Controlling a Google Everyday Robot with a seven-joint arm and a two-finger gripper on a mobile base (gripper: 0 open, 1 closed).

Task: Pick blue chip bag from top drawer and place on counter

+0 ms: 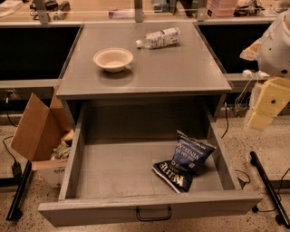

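Note:
The blue chip bag [185,162] lies inside the open top drawer [113,172], at its right side near the front, leaning toward the right wall. The drawer is pulled fully out, its black handle [154,214] at the front. The grey counter [181,68] sits above and behind it. My gripper [267,103] is at the right edge of the view, outside the drawer, beside the counter's right front corner and above the floor. It holds nothing that I can see.
A beige bowl [113,59] and a clear plastic bottle [158,38] lying on its side rest on the counter. An open cardboard box [38,131] stands at the drawer's left. Black stand legs [269,186] and cables lie on the floor at right. A cluttered wooden bench [90,9] runs behind.

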